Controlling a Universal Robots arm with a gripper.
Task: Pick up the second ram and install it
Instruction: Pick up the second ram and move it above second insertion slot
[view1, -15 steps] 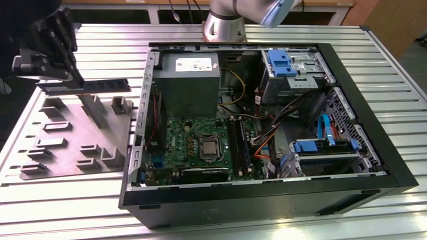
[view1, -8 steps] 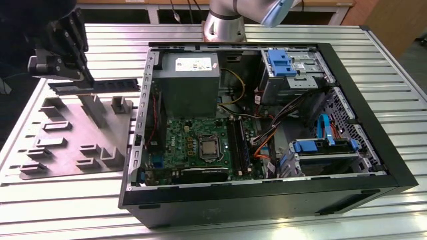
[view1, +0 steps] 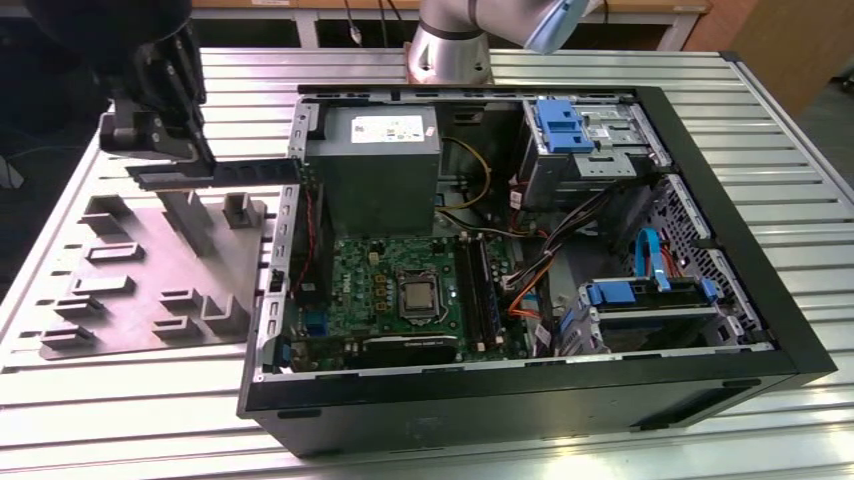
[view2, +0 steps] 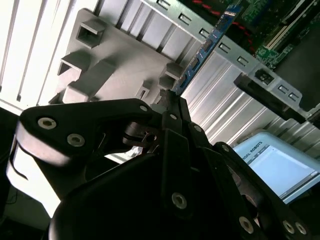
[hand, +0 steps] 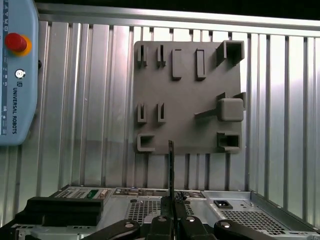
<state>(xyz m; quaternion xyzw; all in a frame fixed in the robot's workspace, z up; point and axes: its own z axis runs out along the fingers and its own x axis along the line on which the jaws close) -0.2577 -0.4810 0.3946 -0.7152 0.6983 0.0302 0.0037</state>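
At the exterior view's left of the open computer case (view1: 534, 400), the dark tool (view1: 163, 150) hangs over the far end of the grey fixture (view1: 147, 270), which lies flat on the ribbed metal surface (view1: 801, 200). We see the case lying on its side, with the green motherboard (view1: 400, 290), the grey power supply (view1: 380, 150) and the blue drive brackets (view1: 561, 125) exposed.

In the second wrist view we find the tool (view2: 172, 100) pinching the second ram (view2: 207, 45) near its middle, pressed against both of its faces. The blue-green stick runs straight out from the fingertips and crosses in front of the case's slotted metal rim (view2: 240, 60), with the fixture (view2: 115, 65) beside it.

In the first wrist view we meet the second ram (hand: 171, 165) edge-on, a thin dark line reaching out from the tool (hand: 171, 205). Its far end lines up with the fixture's (hand: 185, 90) near edge; we cannot tell whether it touches. The case's perforated wall (hand: 235, 210) lies close to the tool. A pale blue pendant (hand: 17, 75) with a red button sits well apart from the fixture.
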